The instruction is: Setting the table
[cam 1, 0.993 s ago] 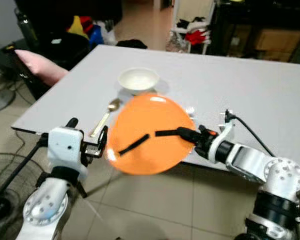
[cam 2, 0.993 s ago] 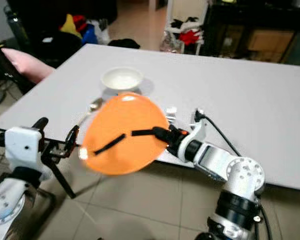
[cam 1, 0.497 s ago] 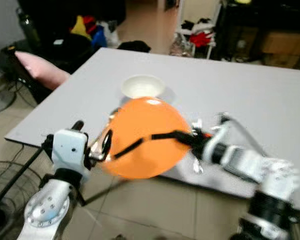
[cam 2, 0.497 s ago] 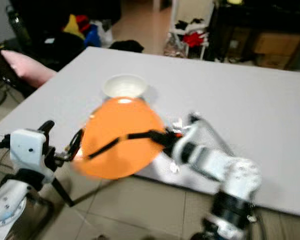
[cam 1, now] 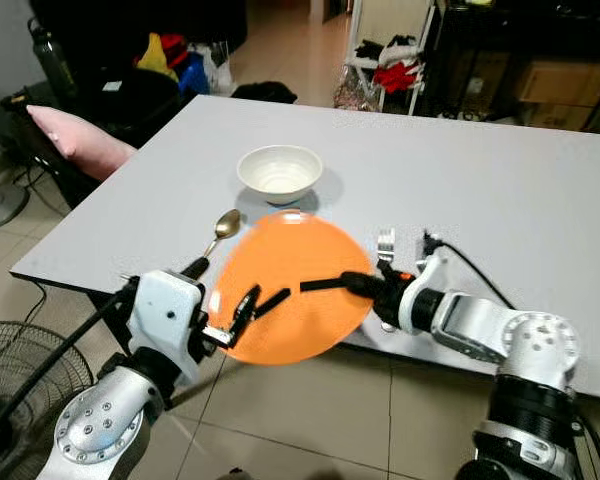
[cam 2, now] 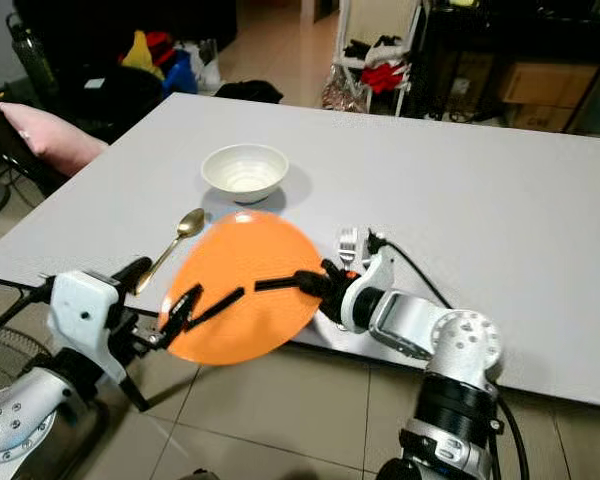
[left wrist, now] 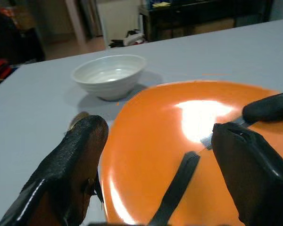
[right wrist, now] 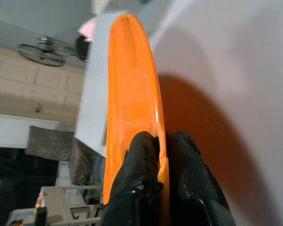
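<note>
Orange plate (cam 1: 285, 290): one, held over the near edge of the grey table (cam 1: 500, 190), tilted slightly, just in front of the bowl and spoon.
Right gripper (right wrist: 158, 155): two black fingers clamped together on the plate's rim, one finger above and one beneath.
Left gripper (left wrist: 155, 155): fingers spread apart at the plate's opposite edge, one on each side of it; whether they touch it cannot be told.
White bowl (cam 1: 279, 171): one, upright on the table, beyond the plate.
Spoon (cam 1: 220, 227): one, gold, lying on the table between bowl and table edge.
Pink cushion (cam 1: 80, 135): one, beside the table's far left corner.
Floor fan (cam 1: 25, 385): one, on the tiled floor at left.
</note>
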